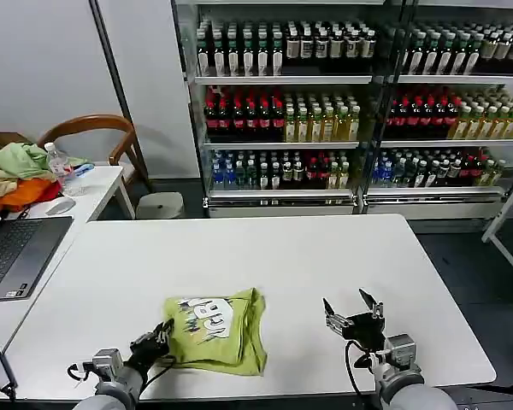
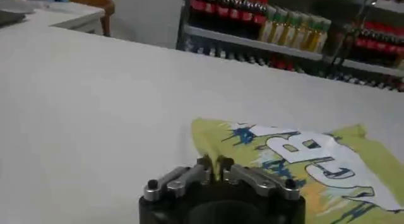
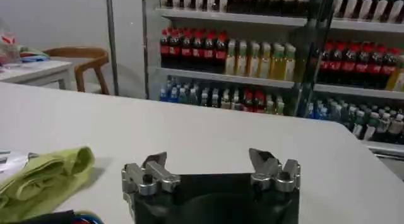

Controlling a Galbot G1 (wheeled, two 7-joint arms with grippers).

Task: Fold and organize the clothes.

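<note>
The clothes are one lime yellow-green T-shirt (image 1: 231, 337), lying folded into a rough square near the front of the white table (image 1: 265, 252), its white and dark print facing up. My left gripper (image 1: 164, 331) sits at the shirt's left edge. In the left wrist view that gripper (image 2: 214, 162) is shut, with a pinch of the T-shirt (image 2: 303, 159) between its fingertips. My right gripper (image 1: 352, 307) hovers open over bare table to the right of the shirt, apart from it. The right wrist view has this gripper (image 3: 208, 159) holding nothing and the T-shirt (image 3: 44, 178) off to one side.
A side table on the left holds an open laptop (image 1: 17, 252), a heap of pale green and orange cloth (image 1: 17, 175) and a water bottle (image 1: 58, 160). A wooden chair (image 1: 94, 128) stands behind it. Shelves of drink bottles (image 1: 350, 111) fill the back.
</note>
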